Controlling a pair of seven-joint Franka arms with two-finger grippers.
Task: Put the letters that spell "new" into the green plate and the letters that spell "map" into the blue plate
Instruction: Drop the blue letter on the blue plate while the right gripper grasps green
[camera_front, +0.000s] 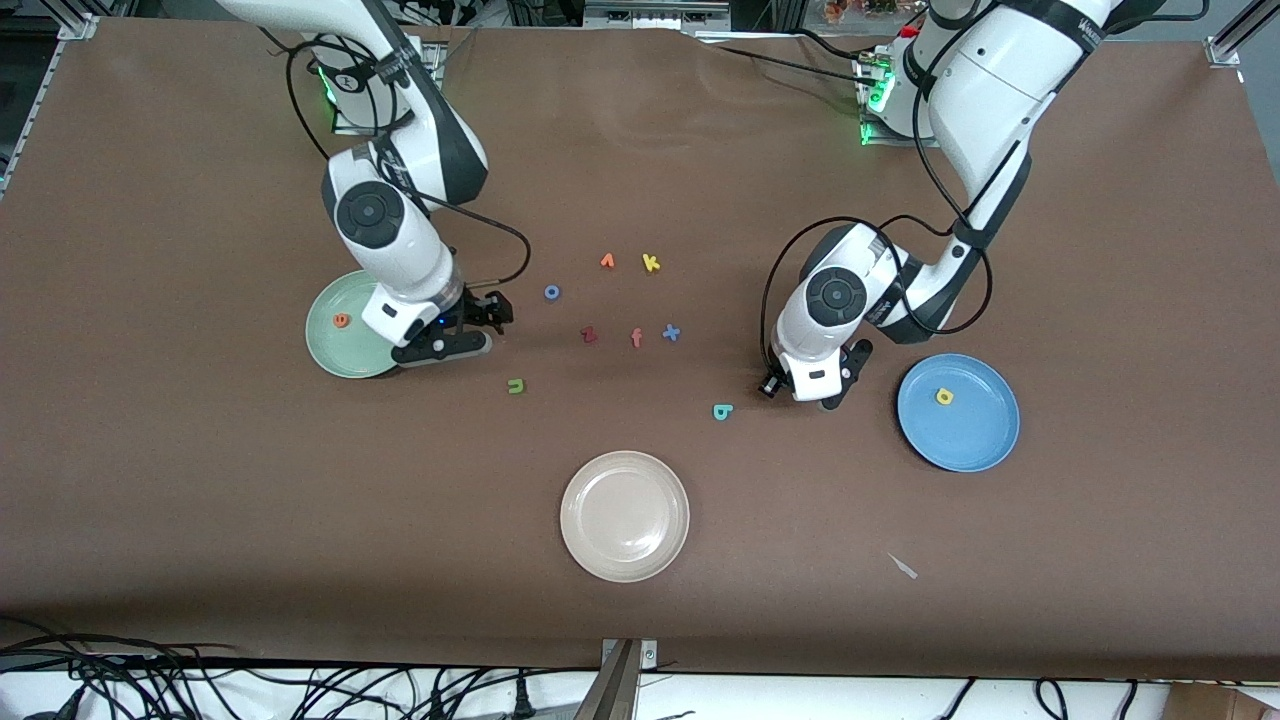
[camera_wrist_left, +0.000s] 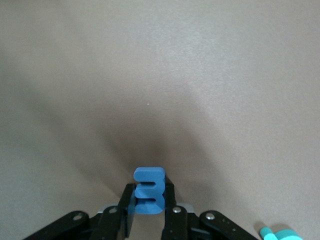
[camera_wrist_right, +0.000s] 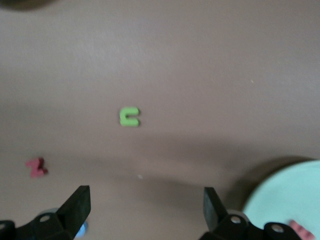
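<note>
My left gripper (camera_front: 812, 392) is shut on the blue m (camera_wrist_left: 149, 190), low over the table between the teal p (camera_front: 722, 411) and the blue plate (camera_front: 958, 412). The yellow a (camera_front: 944, 397) lies in that plate. My right gripper (camera_front: 440, 350) stands open and empty at the green plate's (camera_front: 335, 350) rim. The orange e (camera_front: 342, 321) lies in the green plate. A salmon-red piece (camera_wrist_right: 300, 229), likely the w, shows on it in the right wrist view; the arm hides it in the front view. The green n (camera_front: 516, 386) lies on the table nearby.
Loose letters lie mid-table: an orange v (camera_front: 607, 261), a yellow k (camera_front: 651, 263), a blue o (camera_front: 552, 292), a dark red z (camera_front: 588, 335), an orange f (camera_front: 636, 338) and a blue x (camera_front: 671, 333). A cream plate (camera_front: 625, 515) sits nearer the front camera.
</note>
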